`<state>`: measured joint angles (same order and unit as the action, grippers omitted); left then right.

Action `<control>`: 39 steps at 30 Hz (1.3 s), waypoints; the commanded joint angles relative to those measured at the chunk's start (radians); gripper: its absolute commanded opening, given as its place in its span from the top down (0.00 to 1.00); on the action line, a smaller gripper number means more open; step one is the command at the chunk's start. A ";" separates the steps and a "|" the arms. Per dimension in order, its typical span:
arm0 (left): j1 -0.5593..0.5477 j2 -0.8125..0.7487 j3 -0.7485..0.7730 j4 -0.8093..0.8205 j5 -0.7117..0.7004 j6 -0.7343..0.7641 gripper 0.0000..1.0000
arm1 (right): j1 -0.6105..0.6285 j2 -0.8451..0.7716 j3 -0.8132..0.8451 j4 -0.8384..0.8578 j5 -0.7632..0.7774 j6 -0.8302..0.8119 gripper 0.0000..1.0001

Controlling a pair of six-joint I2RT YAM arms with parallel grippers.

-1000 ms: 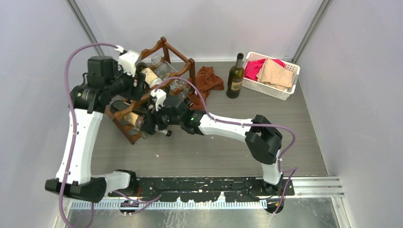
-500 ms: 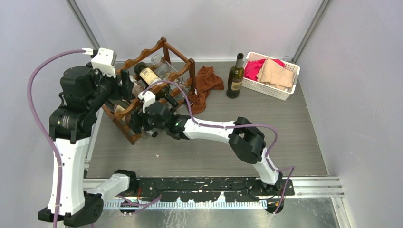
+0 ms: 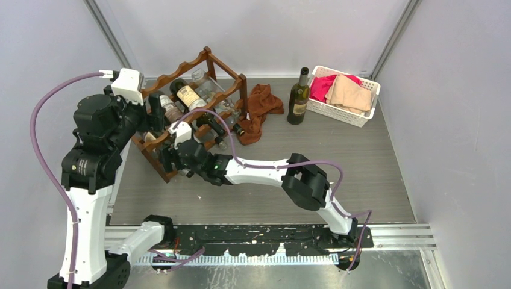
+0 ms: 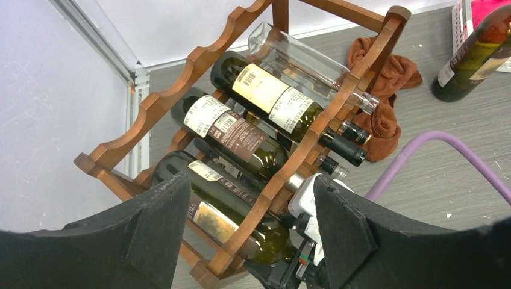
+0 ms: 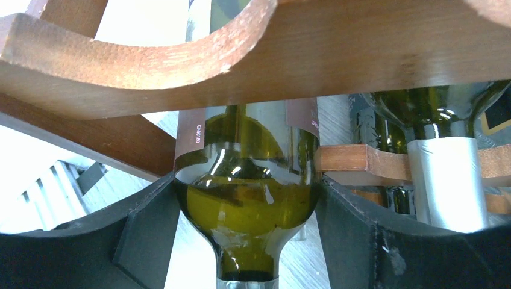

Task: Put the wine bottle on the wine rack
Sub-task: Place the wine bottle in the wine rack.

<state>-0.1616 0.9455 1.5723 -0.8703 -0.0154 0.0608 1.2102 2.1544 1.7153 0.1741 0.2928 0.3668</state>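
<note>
Right gripper (image 5: 247, 224) clasps the wine bottle (image 5: 244, 180), low in the wine rack (image 5: 337, 54).
Bottle seems seated there; only the release remains. Left gripper (image 4: 247, 217) hangs wide, empty, above the rack.

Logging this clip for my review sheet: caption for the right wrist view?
Right gripper clasps the shoulder of a green wine bottle lying in the wooden rack, under a wavy rail.

Pale lilac walls (image 3: 259, 30) enclose a grey wood-grain tabletop (image 3: 361, 180).
</note>
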 commanded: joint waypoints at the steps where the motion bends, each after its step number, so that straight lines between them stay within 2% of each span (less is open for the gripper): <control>1: -0.001 -0.029 -0.014 0.075 -0.012 0.012 0.26 | -0.005 0.011 0.085 0.325 0.113 -0.099 0.98; 17: -0.001 -0.079 -0.056 0.108 -0.027 0.025 0.27 | 0.012 0.020 0.059 0.590 0.158 -0.235 0.98; 26: -0.001 -0.083 -0.058 0.125 -0.015 0.039 0.30 | 0.019 0.027 0.111 0.500 0.227 -0.210 0.99; 39: -0.001 -0.090 -0.063 0.110 -0.004 0.057 0.30 | 0.023 0.096 0.219 0.427 0.238 -0.142 0.97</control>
<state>-0.1616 0.8700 1.5063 -0.8116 -0.0322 0.1070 1.2350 2.2902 1.8206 0.4229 0.4866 0.1905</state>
